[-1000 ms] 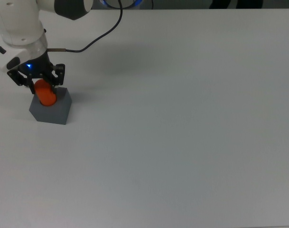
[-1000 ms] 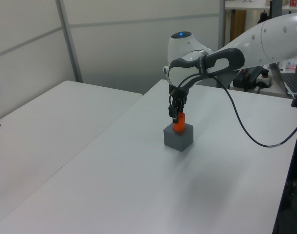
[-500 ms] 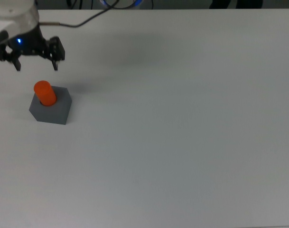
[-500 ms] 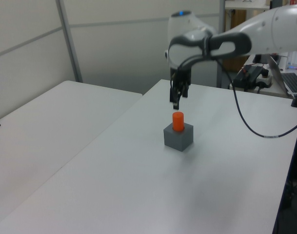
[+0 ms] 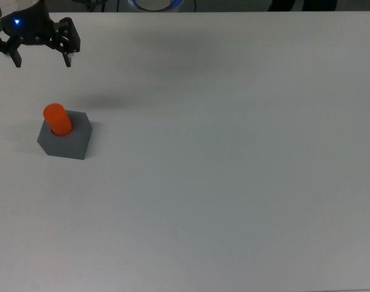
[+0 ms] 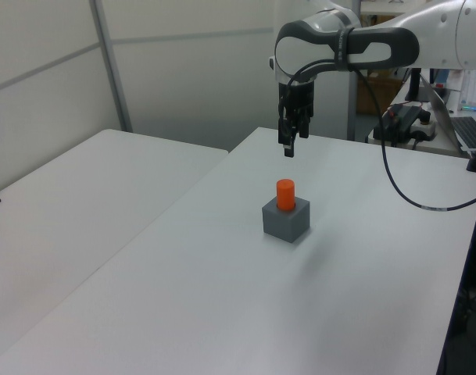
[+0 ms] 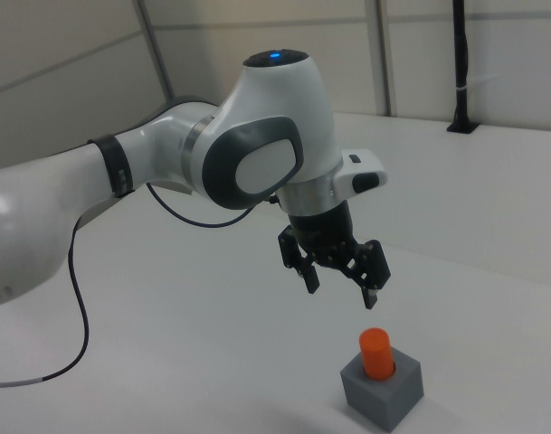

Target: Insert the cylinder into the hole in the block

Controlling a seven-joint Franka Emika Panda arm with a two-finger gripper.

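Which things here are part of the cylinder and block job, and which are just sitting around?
Part of the job: cylinder, standing in the block; gripper, open, above them.

Just there: white table, black cable, second table in the left view.

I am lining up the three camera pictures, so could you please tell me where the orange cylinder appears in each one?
Top view: the cylinder stands at the far left, above mid-height.
Left view: just right of centre, near mid-height.
Right view: lower right.
Shared landmark: the block, whose hole holds the cylinder upright in all three views.
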